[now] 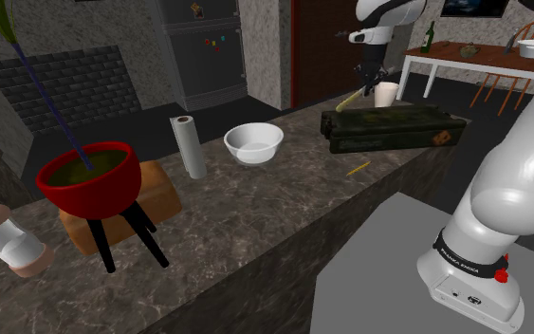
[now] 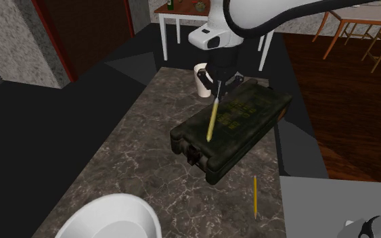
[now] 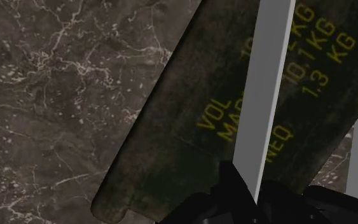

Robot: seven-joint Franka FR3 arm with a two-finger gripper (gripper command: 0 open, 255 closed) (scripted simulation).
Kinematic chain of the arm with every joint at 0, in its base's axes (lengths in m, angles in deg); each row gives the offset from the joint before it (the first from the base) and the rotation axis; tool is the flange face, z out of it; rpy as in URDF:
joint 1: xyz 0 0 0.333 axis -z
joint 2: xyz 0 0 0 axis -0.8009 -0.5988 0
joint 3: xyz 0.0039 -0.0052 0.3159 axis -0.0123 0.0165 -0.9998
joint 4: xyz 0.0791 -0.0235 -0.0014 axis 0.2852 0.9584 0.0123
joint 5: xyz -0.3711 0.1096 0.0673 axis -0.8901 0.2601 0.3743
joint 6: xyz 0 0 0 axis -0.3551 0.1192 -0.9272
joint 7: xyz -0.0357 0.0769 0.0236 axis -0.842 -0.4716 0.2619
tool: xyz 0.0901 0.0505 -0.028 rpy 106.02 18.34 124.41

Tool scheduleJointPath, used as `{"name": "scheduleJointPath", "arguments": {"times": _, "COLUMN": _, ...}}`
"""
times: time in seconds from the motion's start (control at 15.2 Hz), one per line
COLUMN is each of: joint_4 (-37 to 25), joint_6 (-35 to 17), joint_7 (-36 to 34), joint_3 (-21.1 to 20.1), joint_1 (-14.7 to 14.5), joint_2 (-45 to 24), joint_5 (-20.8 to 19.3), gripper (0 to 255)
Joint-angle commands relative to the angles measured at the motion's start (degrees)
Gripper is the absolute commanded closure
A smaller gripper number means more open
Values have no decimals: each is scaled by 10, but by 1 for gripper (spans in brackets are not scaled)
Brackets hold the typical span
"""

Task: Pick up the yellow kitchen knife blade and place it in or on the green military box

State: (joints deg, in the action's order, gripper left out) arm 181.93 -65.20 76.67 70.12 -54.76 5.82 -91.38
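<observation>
Pinching the blade [image 2: 213, 118] by its upper end, the gripper [image 2: 217, 88] has its fingers closed on it, and the blade hangs point-down and a little tilted over the box [image 2: 246, 115]. In the wrist view the fingers [image 3: 233, 191] clasp the blade [image 3: 269, 95], which shows pale grey there and yellow in the other two views, and it runs out across the box lid [image 3: 184, 121] with its yellow lettering. From the shoulder view the gripper [image 1: 369, 82] is above the left half of the box [image 1: 397, 126], and the blade [image 1: 350, 98] slants down toward the view's left with its tip seeming just clear of the lid, though I cannot tell for sure whether it touches. The box is dark green, shut, and lies flat on the marble counter [image 1: 284, 194] near its edge. Just beyond the box stands a white cup [image 2: 201, 78]. On the near side, apart from the box, a thin yellow stick [image 2: 255, 196] lies on the counter. Farther along are a white bowl [image 1: 253, 142], an upright paper roll [image 1: 189, 147] and, well apart, a red planter [image 1: 86, 177] on black legs with a brown loaf [image 1: 163, 193] behind it.
</observation>
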Motion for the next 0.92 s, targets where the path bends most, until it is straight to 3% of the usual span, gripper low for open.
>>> {"name": "scheduleJointPath", "arguments": {"times": 0.0, "joint_4": 24, "joint_6": -2, "joint_7": 12, "joint_3": 8, "joint_1": 10, "joint_2": 26, "joint_5": -16, "gripper": 255}}
{"name": "scheduleJointPath", "arguments": {"times": 0.33, "joint_4": 69, "joint_6": -1, "joint_7": 54, "joint_3": 35, "joint_1": 43, "joint_2": 83, "joint_5": -56, "gripper": 255}}
{"name": "scheduleJointPath", "arguments": {"times": 0.86, "joint_4": 117, "joint_6": -63, "joint_7": 61, "joint_3": 44, "joint_1": 44, "joint_2": 66, "joint_5": -49, "gripper": 255}}
